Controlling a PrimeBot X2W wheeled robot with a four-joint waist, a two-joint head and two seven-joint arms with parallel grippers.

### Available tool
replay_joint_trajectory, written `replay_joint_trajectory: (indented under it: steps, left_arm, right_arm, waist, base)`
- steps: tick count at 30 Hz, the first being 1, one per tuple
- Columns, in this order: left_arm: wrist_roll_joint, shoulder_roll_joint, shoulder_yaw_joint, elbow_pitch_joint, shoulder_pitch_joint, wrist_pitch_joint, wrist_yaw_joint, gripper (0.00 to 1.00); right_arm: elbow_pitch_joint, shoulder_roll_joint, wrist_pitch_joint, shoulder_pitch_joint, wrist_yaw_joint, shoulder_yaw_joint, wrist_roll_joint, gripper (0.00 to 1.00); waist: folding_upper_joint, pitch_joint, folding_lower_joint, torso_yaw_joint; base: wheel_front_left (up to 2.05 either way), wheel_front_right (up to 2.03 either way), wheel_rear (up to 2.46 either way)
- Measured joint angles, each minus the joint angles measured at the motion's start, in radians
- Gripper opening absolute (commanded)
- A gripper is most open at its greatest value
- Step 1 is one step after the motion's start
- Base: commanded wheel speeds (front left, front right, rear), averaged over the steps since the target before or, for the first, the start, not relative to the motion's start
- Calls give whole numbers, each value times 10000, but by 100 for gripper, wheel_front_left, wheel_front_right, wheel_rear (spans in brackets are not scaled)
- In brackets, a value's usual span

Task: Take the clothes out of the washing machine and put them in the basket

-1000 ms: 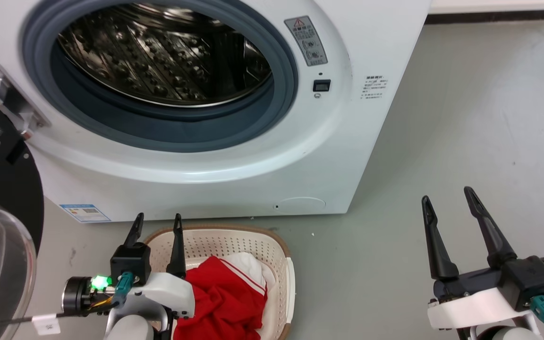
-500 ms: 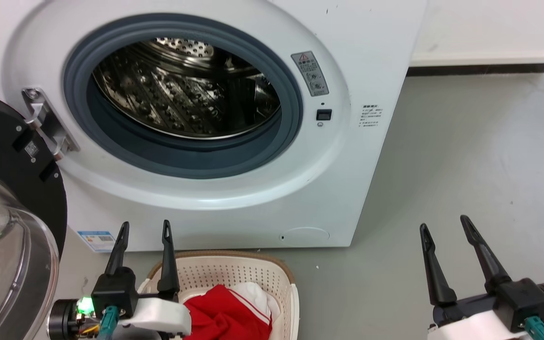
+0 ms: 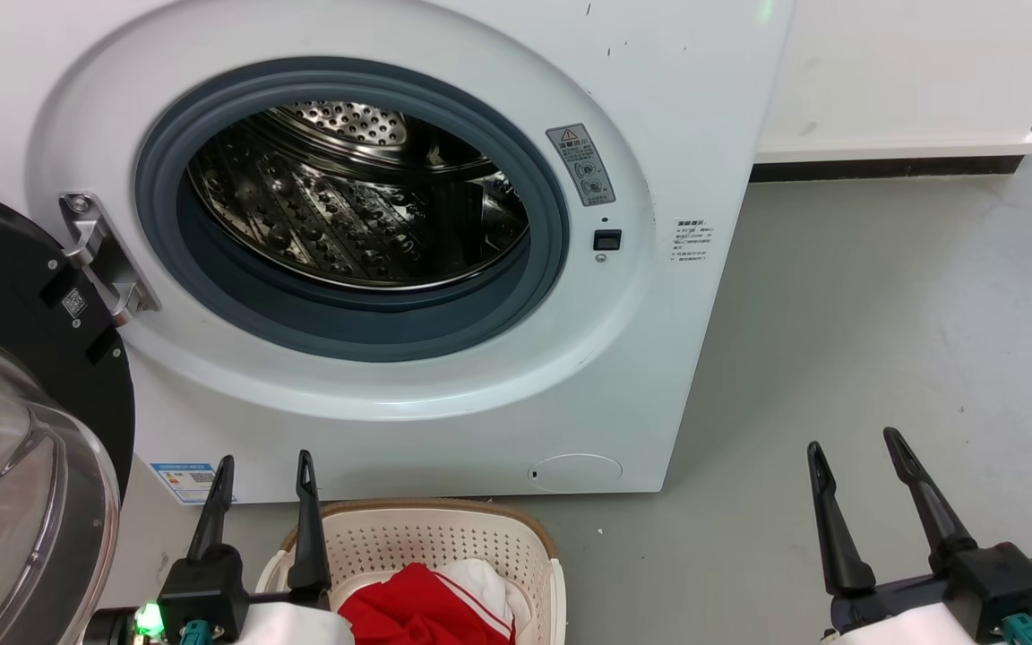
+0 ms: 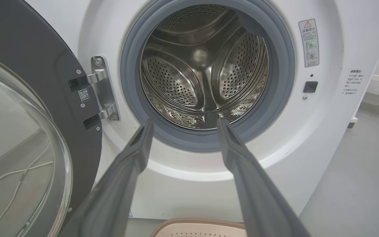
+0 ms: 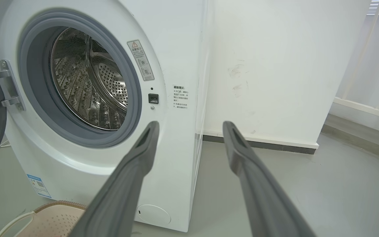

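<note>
Holding the left gripper (image 3: 266, 459) spread wide and empty, above the near-left rim of the cream-white perforated plastic basket with brown woven-look rim (image 3: 444, 510), fingers aiming at the round grey-rimmed porthole (image 3: 346, 339) of the large white front-loading washing machine (image 3: 659, 358). Holding the right gripper (image 3: 852, 441) equally spread and empty, over the grey floor (image 3: 883, 313), aiming at the machine's right front corner. Lying bunched inside the basket, just before the machine: bright red clothes with white stripes (image 3: 408, 611); long axis not readable. Standing swung open leftward: black-framed glass door (image 3: 5, 305).
</note>
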Motion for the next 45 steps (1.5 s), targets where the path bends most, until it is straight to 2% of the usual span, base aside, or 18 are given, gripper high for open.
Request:
replay_joint_trajectory:
  steps: [15, 26, 27, 32, 45]
  left_arm:
    - [50, -69, 146, -117, 226, 0, -286, 100]
    - [117, -79, 157, -75, 229, 0, -324, 100]
    - [113, -79, 153, 10, 244, 4, -324, 0]
    - [38, -86, 140, 479, 393, 75, -326, 0]
    - [-2604, -88, 351, 786, 214, 711, -644, 0]
  right_arm:
    - [25, 0, 0, 144, 2, -6, 31, 100]
    - [63, 0, 0, 148, 2, 65, 67, 100]
    - [146, 0, 8, 155, 2, 75, 77, 0]
    - [554, 0, 40, 246, 4, 113, 176, 0]
    - [938, -117, 460, 90, 4, 94, 3060, 0]
  waist:
    - [0, -160, 1, 38]
    - [0, -205, 1, 33]
    - [0, -206, 1, 33]
    - [0, -205, 1, 34]
    - [0, -189, 2, 61]
  base:
    - [0, 0, 0]
    - [0, 0, 0]
    - [0, 0, 0]
    - [0, 0, 0]
    - [0, 0, 0]
